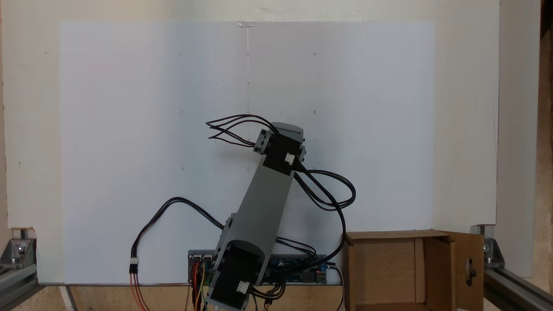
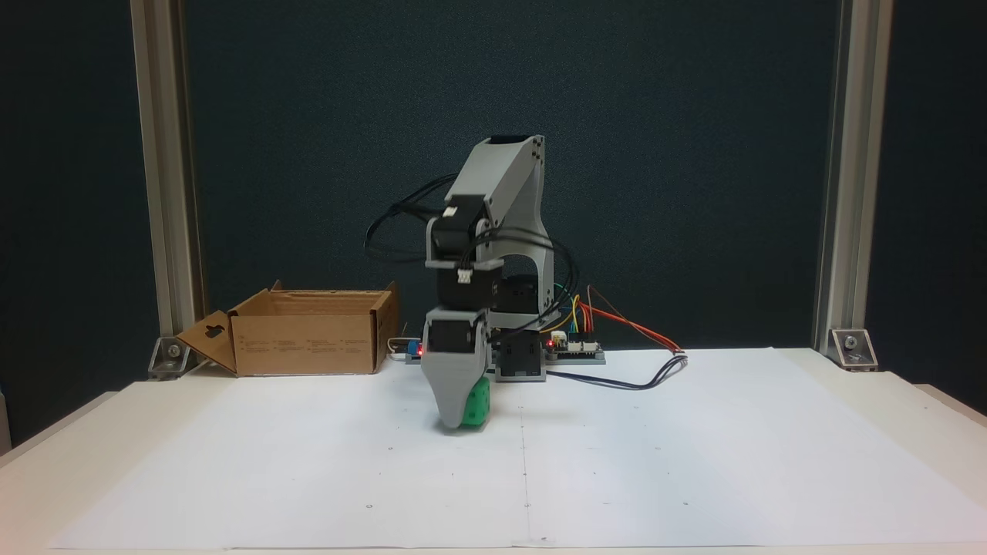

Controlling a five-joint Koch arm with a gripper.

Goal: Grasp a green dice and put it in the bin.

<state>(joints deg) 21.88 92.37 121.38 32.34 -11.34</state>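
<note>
We see the green dice [image 2: 478, 404] down on the white paper [image 2: 308, 462] that covers the bench [image 2: 910, 401], a bit in front of the arm's base. It looks like hard plastic, so we think it is light and stiff and will not squash or break. Its sides look smooth, so we guess it could slip or pop out if it is pinched on a corner. The best place to hold it, we think, is flat on two sides that face away from each other, near the middle, not on the round edges. The tool [image 2: 461, 420] is down at the bench, and its grey finger [image 2: 451, 385] sits right in front of the dice and covers the left part of it. We see just this one finger from the front, so we cannot tell if the tool is spread or pinching the dice. The arm [image 2: 493, 231] is folded over like a hook: the top part leans forward from the base and the lower part hangs almost straight down, with the tool pointing at the bench. In the fixed view from above, the arm [image 1: 268, 198] reaches out over the paper and tilts a little to the right. The bin [image 2: 308, 331] stands well apart from the dice, back and to the left in the front view, with its top open and one flap with a keyhole cut folded out.
</note>
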